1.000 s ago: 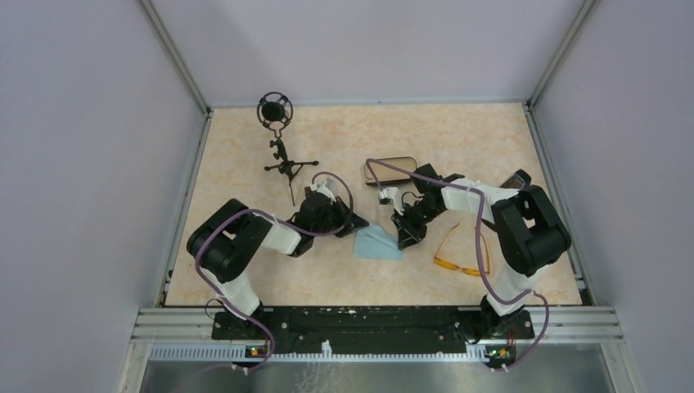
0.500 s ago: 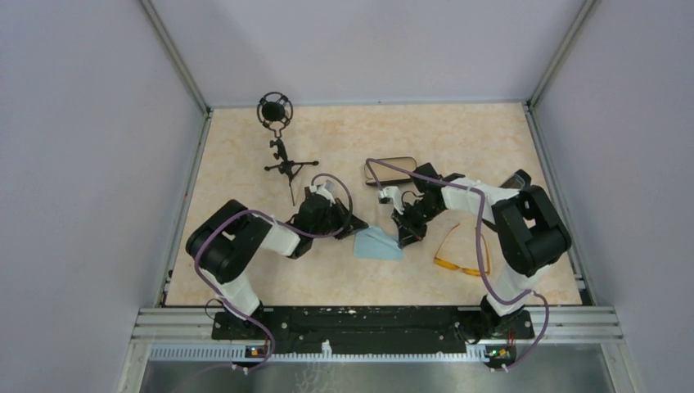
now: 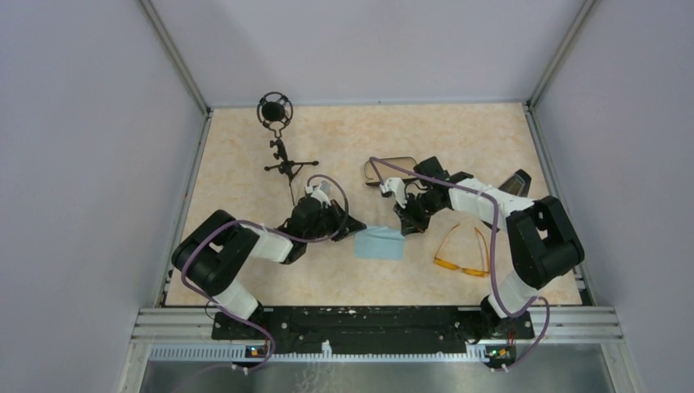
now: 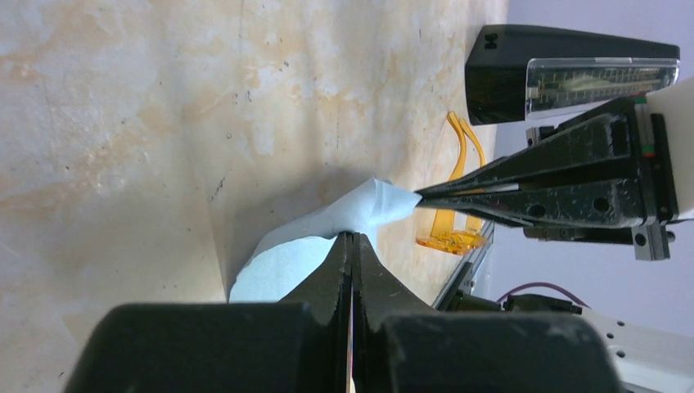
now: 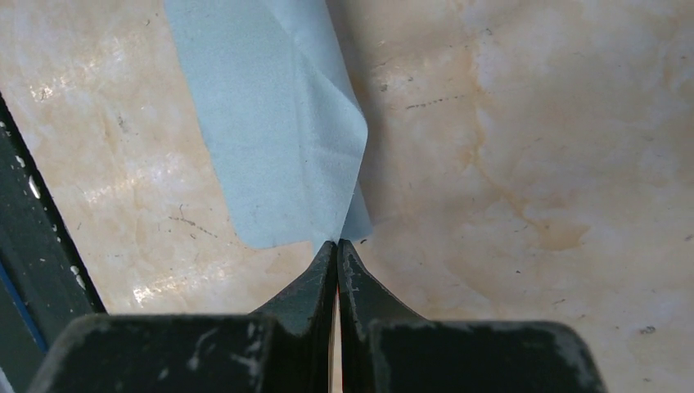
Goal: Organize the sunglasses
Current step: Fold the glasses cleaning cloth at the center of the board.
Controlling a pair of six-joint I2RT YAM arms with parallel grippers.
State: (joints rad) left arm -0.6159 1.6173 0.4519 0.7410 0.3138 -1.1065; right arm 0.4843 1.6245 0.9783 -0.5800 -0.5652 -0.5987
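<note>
Currently, left gripper (image 4: 352,242): jaws closed, pinching one edge of the cloth (image 5: 270,123); right gripper (image 5: 337,246): jaws closed on the opposite corner, which is raised off the table (image 3: 245,164); the cloth spans the gap between the two grippers. Sunglasses (image 3: 464,252): lying on the table with arms unfolded, lenses toward the near edge; right of the cloth and apart from it, beside the right arm; neither gripper touches them. Case (image 3: 391,170): behind the right gripper, tan lining showing.
</note>
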